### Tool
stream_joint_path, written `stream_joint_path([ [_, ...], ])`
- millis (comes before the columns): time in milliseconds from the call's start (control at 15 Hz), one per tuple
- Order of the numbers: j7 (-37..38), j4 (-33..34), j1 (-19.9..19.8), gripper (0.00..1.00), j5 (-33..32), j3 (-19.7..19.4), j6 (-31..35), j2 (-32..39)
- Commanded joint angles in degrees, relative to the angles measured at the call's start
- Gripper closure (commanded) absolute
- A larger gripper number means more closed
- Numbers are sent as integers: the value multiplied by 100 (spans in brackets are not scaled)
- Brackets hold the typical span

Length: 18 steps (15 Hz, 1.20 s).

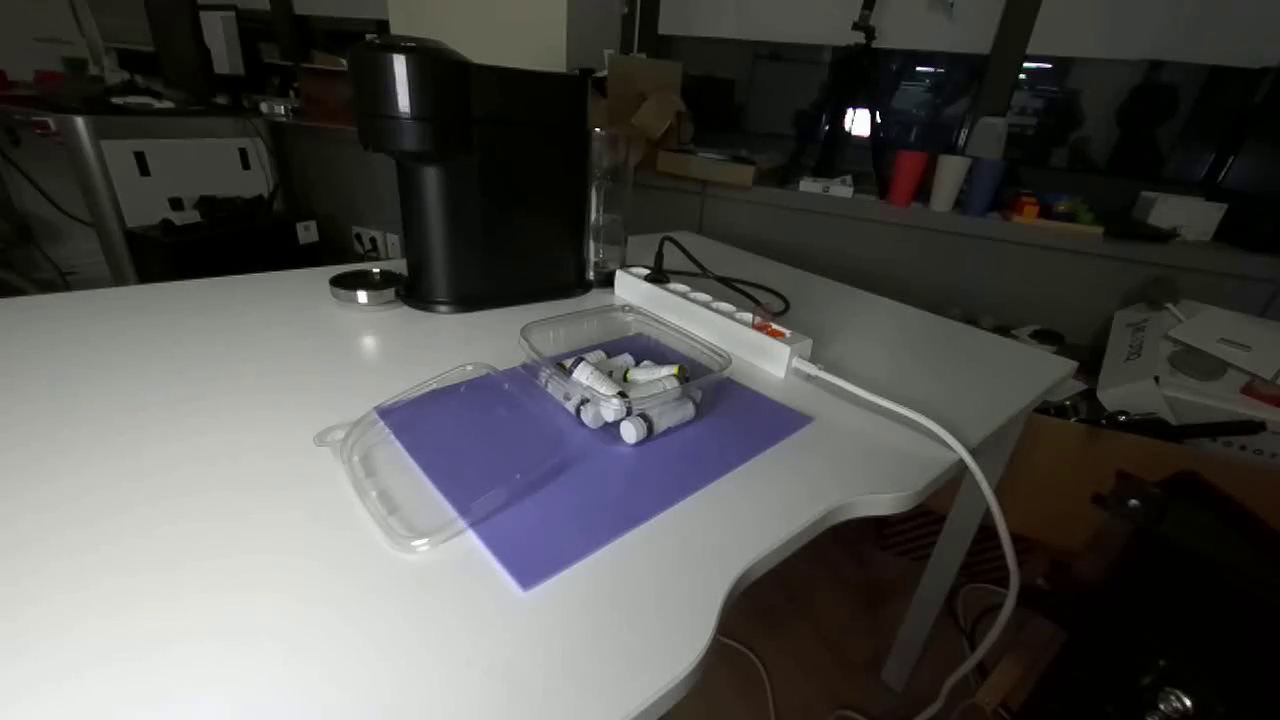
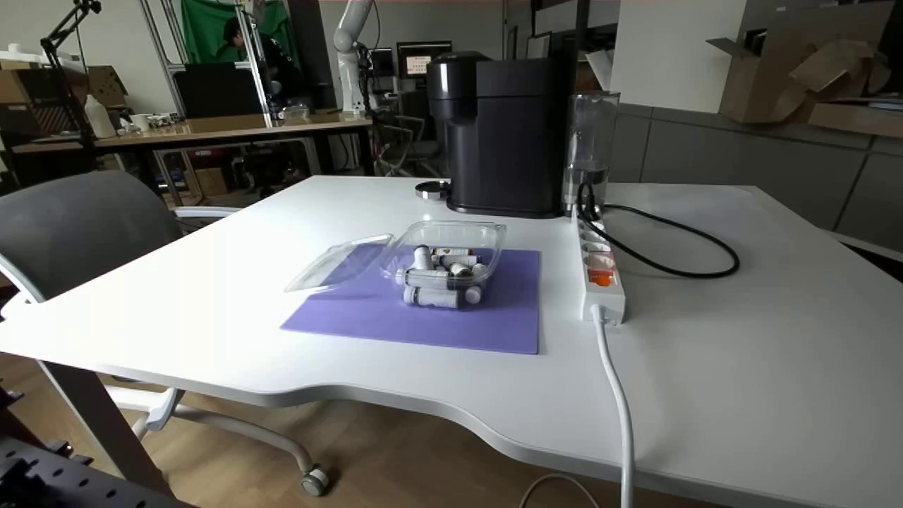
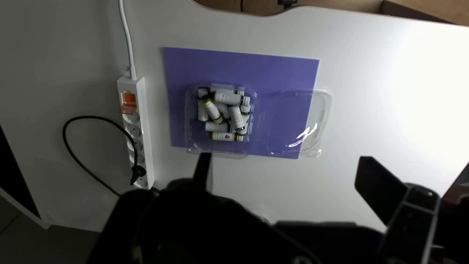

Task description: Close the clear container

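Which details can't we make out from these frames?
Bottle labels: wrist view, print too small.
Bottle count: wrist view, upper bottles hide lower ones.
Whether lid and container are joined: wrist view, clear edges too faint over the purple sheet.
White cord: far end cut off by the picture's bottom edge in an exterior view.
Part of the table: wrist view, covered by the gripper.

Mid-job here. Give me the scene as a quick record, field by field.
Clear container: uncovered, on a purple sheet
Contents: small white-labelled bottles, heaped
Lid: transparent, beside the container, partly over the sheet, partly over the white table; whether hinged to it, unclear
Gripper: open wide, holding nothing
Nearby: white power strip, black coffee machine
Task status: container not yet closed
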Motion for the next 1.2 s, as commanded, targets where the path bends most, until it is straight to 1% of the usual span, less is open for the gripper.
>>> stream_joint_path([
  [0, 49, 18, 67, 0, -51, -46, -21, 6],
  [400, 49, 18, 67, 0, -51, -46, -21, 6],
  [533, 74, -3, 6, 0, -194, 31, 232, 124],
  [667, 102, 25, -72, 0, -375, 50, 507, 466],
  [867, 79, 111, -195, 0, -545, -60, 855, 1281],
  [1133, -95, 153, -315, 0, -917, -105, 1530, 2347],
])
